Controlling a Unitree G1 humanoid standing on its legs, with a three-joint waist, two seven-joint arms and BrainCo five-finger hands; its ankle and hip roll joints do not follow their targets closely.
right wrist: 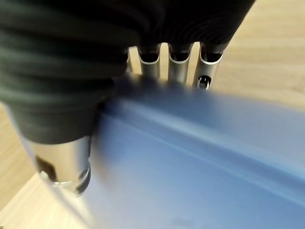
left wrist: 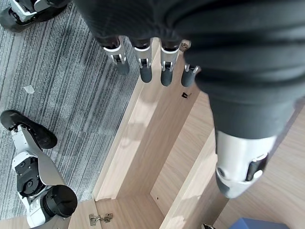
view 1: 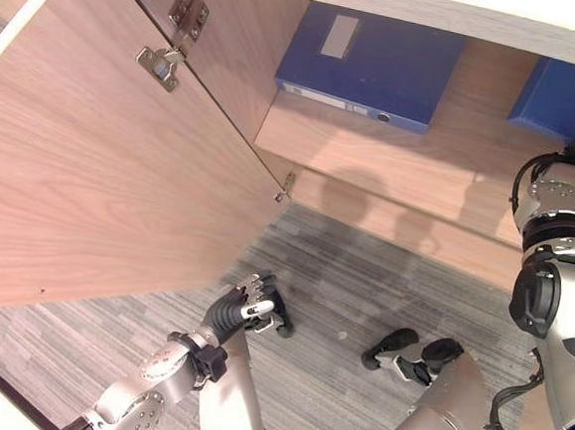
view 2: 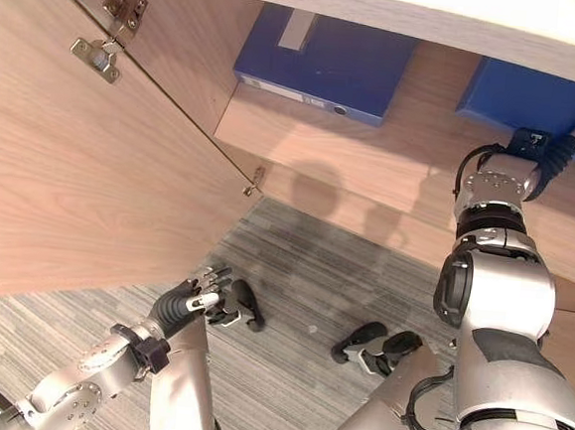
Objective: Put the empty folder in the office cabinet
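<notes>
Left eye view: the cabinet door point(view 1: 93, 150) stands swung wide, giving the arms clear access to the wooden shelf point(view 1: 441, 167). Two blue folders are there — one lying flat at the back point(view 1: 374, 62), and a second blue folder point(view 1: 566, 97) at the right, by the right arm's wrist. The left hand point(view 1: 251, 302) hangs low over the grey carpet point(view 1: 332, 278), well apart from the shelf, apparently idle.

Right eye view: the right hand point(view 2: 562, 147) reaches into the cabinet and grips the near edge of the right-hand folder, one finger sticking up past it. By my reading this is the task's folder, still held just above the shelf. Two hinges show, one upper point(view 2: 107, 41) and one lower point(view 2: 255, 181).

Left wrist view: the left hand's fingers point(left wrist: 143, 62) are straight and relaxed, grasping nothing, with the cabinet's wooden base below them.

Right wrist view: the right hand's fingers run straight down behind the folder's far edge and the thumb point(right wrist: 62, 162) lies along its near side — extended rather than curled, gripping it between them.
</notes>
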